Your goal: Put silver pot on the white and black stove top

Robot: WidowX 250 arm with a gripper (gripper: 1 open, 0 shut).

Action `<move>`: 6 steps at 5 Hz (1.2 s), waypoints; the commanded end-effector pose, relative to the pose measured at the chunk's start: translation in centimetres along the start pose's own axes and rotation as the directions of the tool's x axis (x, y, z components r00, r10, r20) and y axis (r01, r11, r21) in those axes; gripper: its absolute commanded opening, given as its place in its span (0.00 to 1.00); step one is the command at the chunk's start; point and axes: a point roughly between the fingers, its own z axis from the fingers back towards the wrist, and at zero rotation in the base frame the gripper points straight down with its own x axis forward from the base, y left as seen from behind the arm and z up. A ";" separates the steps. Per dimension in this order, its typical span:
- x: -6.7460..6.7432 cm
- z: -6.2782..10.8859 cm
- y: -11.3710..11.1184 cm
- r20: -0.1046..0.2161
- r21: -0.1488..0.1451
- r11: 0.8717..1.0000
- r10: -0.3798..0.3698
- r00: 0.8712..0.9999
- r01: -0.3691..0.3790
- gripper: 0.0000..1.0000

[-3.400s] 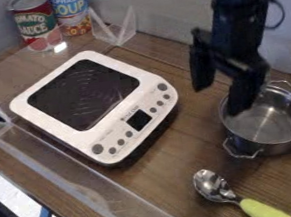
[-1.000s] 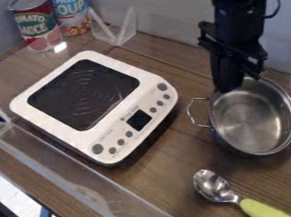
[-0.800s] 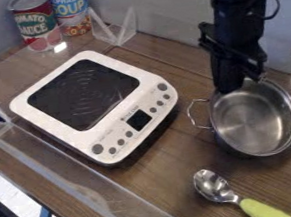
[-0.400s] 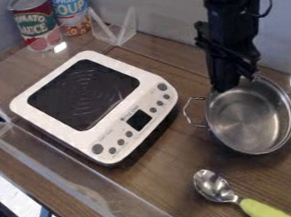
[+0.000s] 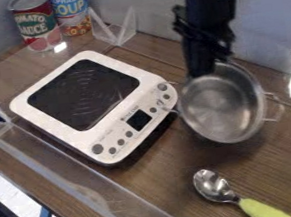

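Wooden table, mid-task: gripper fingers pinched tight on the far rim of the silver pot, which hangs tilted just right of the empty stove top; pickup looks done, carry-over and set-down remain.

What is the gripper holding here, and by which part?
The silver pot, pinched by the gripper at the far edge of its rim. It hangs tilted, off the table.
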 end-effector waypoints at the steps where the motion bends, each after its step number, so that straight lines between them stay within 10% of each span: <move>1: -1.7 4.3 3.9 0.081 0.065 0.997 0.041 0.996 -0.047 0.00; 4: -9.5 6.4 11.9 0.077 0.091 0.988 0.121 0.990 -0.128 0.00; 6: -10.6 6.1 10.9 0.077 0.064 0.990 0.119 0.990 -0.124 0.00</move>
